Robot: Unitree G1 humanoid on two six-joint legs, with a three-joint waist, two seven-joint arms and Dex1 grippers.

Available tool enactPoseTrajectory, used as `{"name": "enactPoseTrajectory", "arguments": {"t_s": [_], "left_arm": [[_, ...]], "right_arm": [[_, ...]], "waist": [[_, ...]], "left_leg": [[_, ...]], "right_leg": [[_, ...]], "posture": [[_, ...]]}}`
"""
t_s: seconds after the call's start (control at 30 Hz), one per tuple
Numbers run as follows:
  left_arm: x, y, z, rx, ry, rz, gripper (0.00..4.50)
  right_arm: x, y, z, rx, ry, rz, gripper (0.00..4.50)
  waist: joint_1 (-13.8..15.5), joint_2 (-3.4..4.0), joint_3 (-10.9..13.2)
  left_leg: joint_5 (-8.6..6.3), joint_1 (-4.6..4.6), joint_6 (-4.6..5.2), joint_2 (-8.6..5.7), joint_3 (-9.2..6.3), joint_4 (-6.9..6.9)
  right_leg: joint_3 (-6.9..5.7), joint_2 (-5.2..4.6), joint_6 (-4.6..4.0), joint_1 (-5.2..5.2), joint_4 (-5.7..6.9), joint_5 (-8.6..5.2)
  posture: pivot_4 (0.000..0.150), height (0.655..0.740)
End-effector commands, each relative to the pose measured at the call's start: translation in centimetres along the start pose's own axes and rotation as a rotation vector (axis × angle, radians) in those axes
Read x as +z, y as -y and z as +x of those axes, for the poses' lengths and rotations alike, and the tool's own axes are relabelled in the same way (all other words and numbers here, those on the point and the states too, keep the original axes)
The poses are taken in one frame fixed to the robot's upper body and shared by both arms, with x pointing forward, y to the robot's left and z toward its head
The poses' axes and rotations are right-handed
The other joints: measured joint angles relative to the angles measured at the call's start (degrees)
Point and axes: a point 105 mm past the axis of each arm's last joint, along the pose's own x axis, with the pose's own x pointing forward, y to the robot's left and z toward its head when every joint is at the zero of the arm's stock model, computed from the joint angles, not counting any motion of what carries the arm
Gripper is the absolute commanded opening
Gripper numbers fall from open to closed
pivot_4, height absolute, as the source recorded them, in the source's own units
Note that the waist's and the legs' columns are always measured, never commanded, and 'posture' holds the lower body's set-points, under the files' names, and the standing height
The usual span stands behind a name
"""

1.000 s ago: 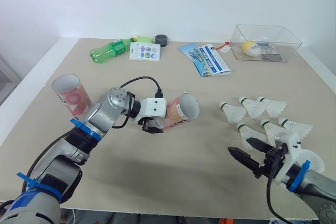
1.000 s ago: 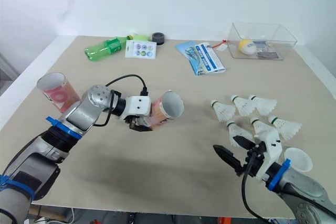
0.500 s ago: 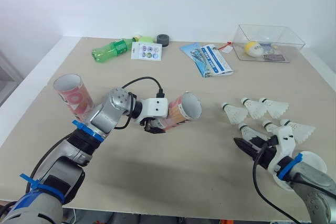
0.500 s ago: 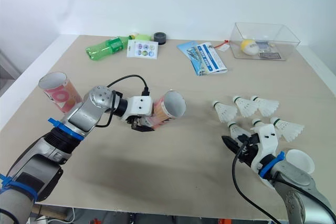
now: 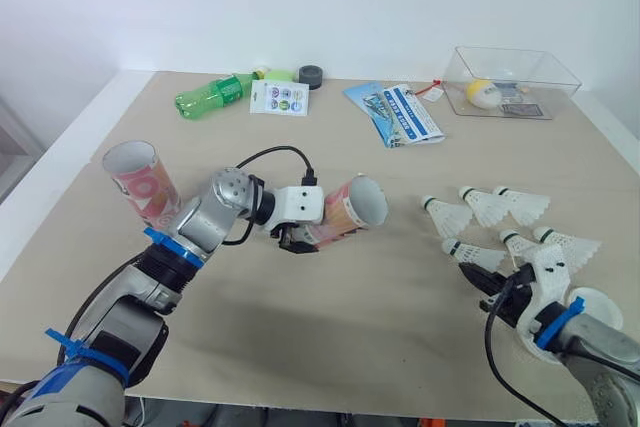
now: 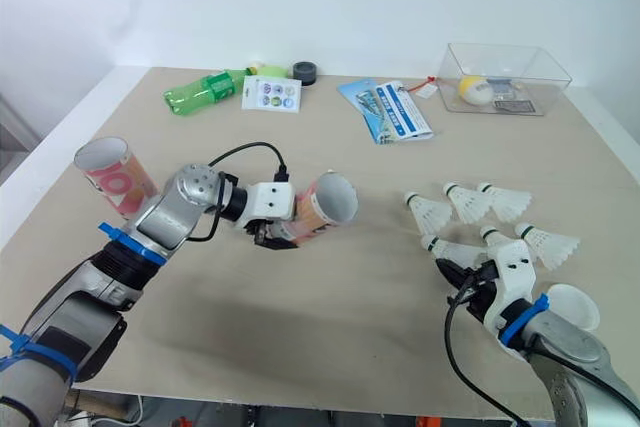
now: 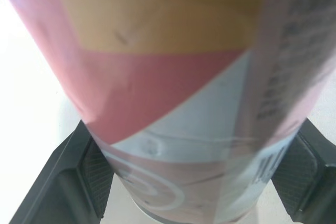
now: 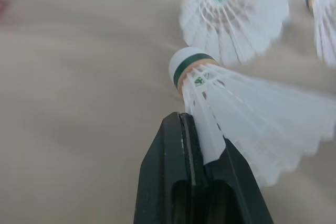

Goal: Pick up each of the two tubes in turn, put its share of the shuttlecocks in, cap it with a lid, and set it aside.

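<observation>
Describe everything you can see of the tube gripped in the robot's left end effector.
The tube looks like cardboard, printed in pink, orange and pale blue, with small text down one side. Its round mouth is open, uncapped, and points toward the robot's right, tilted slightly up. The left end effector clamps it near its other end, one black finger on each side.

Tube [image 7: 184, 77] blurred, cropped in left wrist view; shuttlecock [image 8: 247, 108] skirt cropped; box [image 5: 545, 72] contents unreadable

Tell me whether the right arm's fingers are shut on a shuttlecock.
Yes, the right arm's fingers are pinched shut on the feather skirt of one shuttlecock.
</observation>
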Motion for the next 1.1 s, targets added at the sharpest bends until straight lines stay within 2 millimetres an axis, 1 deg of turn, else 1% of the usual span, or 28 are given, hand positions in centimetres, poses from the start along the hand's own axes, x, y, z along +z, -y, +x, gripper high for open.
{"name": "enactPoseTrajectory", "arguments": {"t_s": [0.03,0.1,0.17,0.2,0.27,0.33,0.47,0.6,0.67,0.77,0.93,1.03,1.07,1.1], "left_arm": [[0.8,0.4,0.9,-0.045,0.037,0.007,3.69],[1.1,0.4,1.0,-0.06,0.061,-0.012,3.69],[1.3,0.5,1.0,-0.072,0.075,-0.024,3.69],[1.3,0.5,1.1,-0.077,0.079,-0.028,3.69],[1.5,0.5,1.1,-0.083,0.083,-0.031,3.69],[1.8,0.6,1.2,-0.097,0.096,-0.043,3.69],[2.5,0.5,1.1,-0.113,0.113,-0.055,3.69],[2.8,0.6,1.0,-0.121,0.124,-0.082,3.69],[2.9,0.5,1.0,-0.118,0.126,-0.094,3.69],[2.8,0.6,1.1,-0.11,0.122,-0.105,3.69],[2.9,0.4,1.1,-0.094,0.122,-0.113,3.69],[2.9,0.5,1.2,-0.089,0.12,-0.116,3.69],[2.9,0.4,1.2,-0.088,0.12,-0.118,3.69],[2.9,0.4,1.3,-0.084,0.119,-0.121,3.69]], "right_arm": [[5.3,-0.9,-1.2,0.084,0.138,-0.192,0.04],[7.7,-1.3,-1.5,0.126,0.185,-0.285,0.04],[9.2,-1.5,-1.5,0.149,0.21,-0.363,0.04],[10.6,-2.0,-1.3,0.179,0.233,-0.459,0.04],[12.8,-3.0,-0.8,0.239,0.262,-0.628,0.04],[14.0,-3.8,-0.3,0.29,0.268,-0.769,0.04],[15.4,-5.1,0.8,0.406,0.258,-0.981,0.04],[15.3,-5.1,1.5,0.489,0.194,-1.125,0.04],[15.0,-4.8,1.9,0.511,0.168,-1.171,0.04],[15.5,-5.1,2.9,0.553,0.166,-1.255,0.04],[16.3,-5.9,4.0,0.596,0.197,-1.288,0.04],[16.8,-6.5,4.1,0.61,0.224,-1.266,0.94],[17.0,-6.7,4.0,0.618,0.23,-1.257,1.31],[17.1,-6.8,3.9,0.622,0.233,-1.251,1.77]], "waist": [[0.0,0.0,0.0],[0.0,0.0,0.0],[0.0,-0.01,0.0],[-0.1,-0.04,0.0],[-0.1,0.1,0.1],[-0.2,0.14,0.1],[-0.2,0.1,0.2],[-0.2,0.17,0.2],[-0.2,0.19,0.2],[-0.3,0.33,0.3],[-0.6,0.47,0.4],[-0.6,0.47,0.4],[-0.6,0.47,0.4],[-0.6,0.47,0.4]], "left_leg": [[0.0,0.01,0.0,0.0,0.0,0.01],[0.0,0.01,0.0,0.0,-0.01,0.03],[0.0,-0.01,0.0,0.0,0.0,0.06],[0.0,-0.02,0.0,-0.01,-0.02,0.06],[0.0,-0.05,0.0,-0.01,0.02,0.06],[0.0,-0.05,0.0,0.0,0.02,0.07],[-0.01,-0.2,0.0,0.02,-0.09,0.04],[-0.01,-0.4,0.01,0.01,-0.08,0.03],[-0.03,-0.42,0.02,0.01,-0.09,0.03],[-0.03,-0.41,0.03,0.02,-0.04,0.05],[-0.03,-0.4,0.03,0.04,-0.06,0.08],[-0.03,-0.42,0.03,0.04,-0.06,0.07],[-0.03,-0.42,0.03,0.04,-0.06,0.07],[-0.03,-0.42,0.03,0.04,-0.06,0.07]], "right_leg": [[0.0,0.01,0.0,0.02,0.0,0.0],[-0.01,0.0,0.01,0.03,0.0,0.0],[0.0,0.0,0.02,0.02,0.0,0.01],[-0.01,0.0,0.02,0.03,-0.01,0.01],[0.02,0.0,0.06,-0.02,-0.02,0.03],[0.02,0.01,0.26,-0.03,-0.01,0.15],[-0.11,0.03,0.26,-0.15,-0.04,0.13],[-0.1,0.02,0.27,-0.34,-0.03,0.12],[-0.11,0.02,0.26,-0.36,-0.03,0.1],[-0.09,0.02,0.25,-0.37,-0.02,0.11],[-0.09,0.05,0.23,-0.4,0.02,0.15],[-0.09,0.05,0.22,-0.4,0.02,0.15],[-0.09,0.05,0.2,-0.4,0.02,0.15],[-0.09,0.05,0.18,-0.4,0.02,0.16]], "posture": [[0.15,0.74],[0.15,0.74],[0.15,0.74],[0.15,0.74],[0.15,0.74],[0.15,0.74],[0.15,0.74],[0.15,0.74],[0.15,0.74],[0.15,0.74],[0.15,0.74],[0.15,0.74],[0.15,0.74],[0.15,0.74]]}}
